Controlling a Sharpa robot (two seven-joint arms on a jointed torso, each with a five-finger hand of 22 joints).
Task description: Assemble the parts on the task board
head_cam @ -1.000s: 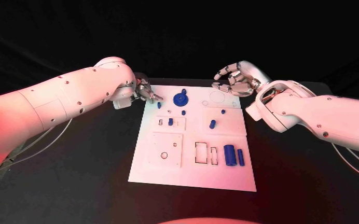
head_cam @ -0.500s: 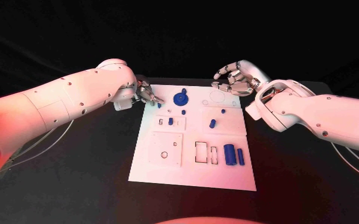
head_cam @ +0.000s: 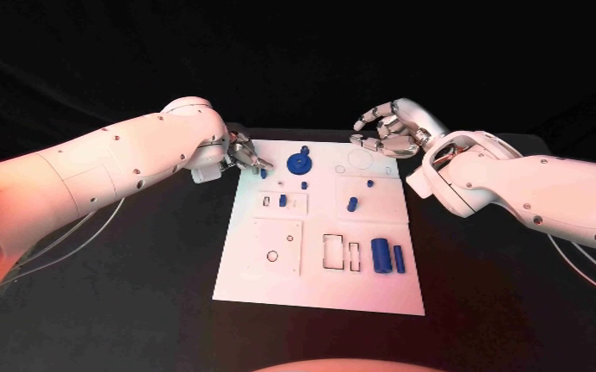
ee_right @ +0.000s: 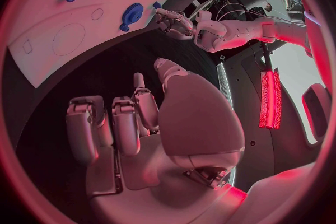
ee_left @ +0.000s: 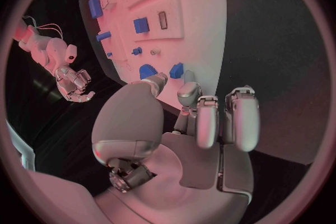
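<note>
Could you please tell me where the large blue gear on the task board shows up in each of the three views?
Head view: the blue gear sits at the board's far end, just right of the left hand.
Left wrist view: it lies just beyond the hand's fingertips.
Right wrist view: it lies on the board beside the left hand.
Shared landmark: the left hand.

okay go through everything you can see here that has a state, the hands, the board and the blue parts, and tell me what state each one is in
left hand: fingers at the board's far left corner, by a small blue part; whether it grips it, cannot tell.
right hand: fingers curled, holding nothing, above the board's far right corner.
task board: flat on the table.
blue gear: lying on the board.
two blue cylinders: lying side by side.
</note>
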